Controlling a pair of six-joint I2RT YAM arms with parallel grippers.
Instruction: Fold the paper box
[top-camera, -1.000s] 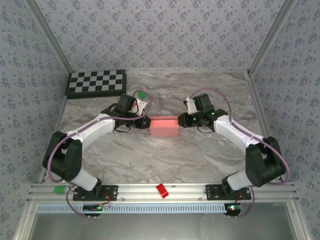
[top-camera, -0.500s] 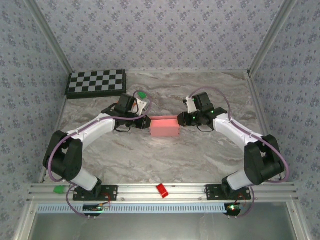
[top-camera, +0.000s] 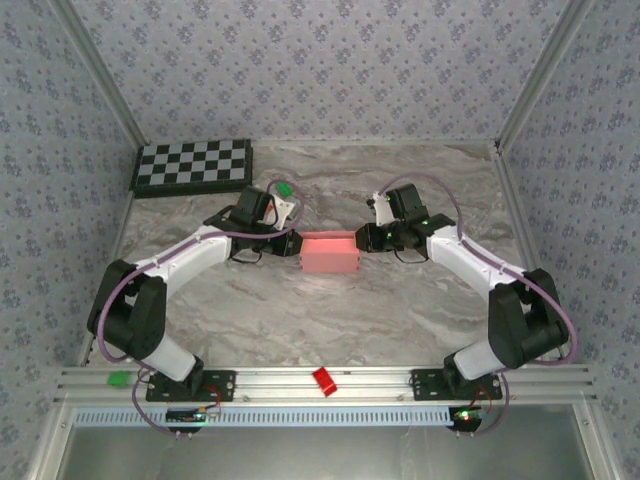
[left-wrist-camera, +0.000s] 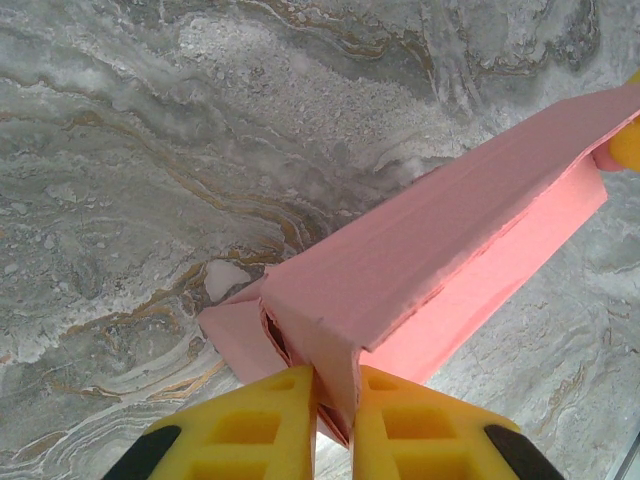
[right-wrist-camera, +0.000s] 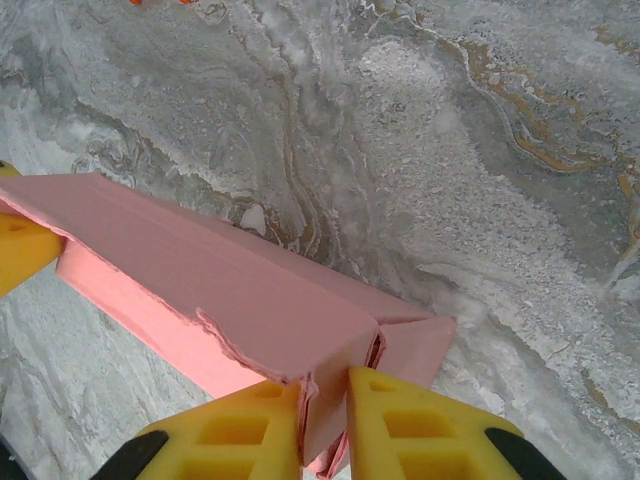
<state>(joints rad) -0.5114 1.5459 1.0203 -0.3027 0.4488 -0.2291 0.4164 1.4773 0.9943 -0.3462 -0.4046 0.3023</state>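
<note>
The paper box (top-camera: 330, 254), a salmon-pink card folded into a long flat box, is held above the table's middle between both arms. My left gripper (top-camera: 297, 245) is at its left end. In the left wrist view the left gripper (left-wrist-camera: 335, 400) is shut on the end flap of the paper box (left-wrist-camera: 440, 240). My right gripper (top-camera: 362, 240) is at the right end. In the right wrist view the right gripper (right-wrist-camera: 325, 410) pinches the other end flap of the paper box (right-wrist-camera: 200, 290). A side flap sticks out in the air at each end.
A checkerboard (top-camera: 192, 166) lies at the back left. A small green bit (top-camera: 284, 189) sits behind the left wrist. A red bit (top-camera: 324, 380) and a green bit (top-camera: 120, 378) rest on the front rail. Marble table (top-camera: 300, 320) lies open in front of the box.
The right arm's elbow has crept slightly toward the back. The box and both grips look the same.
</note>
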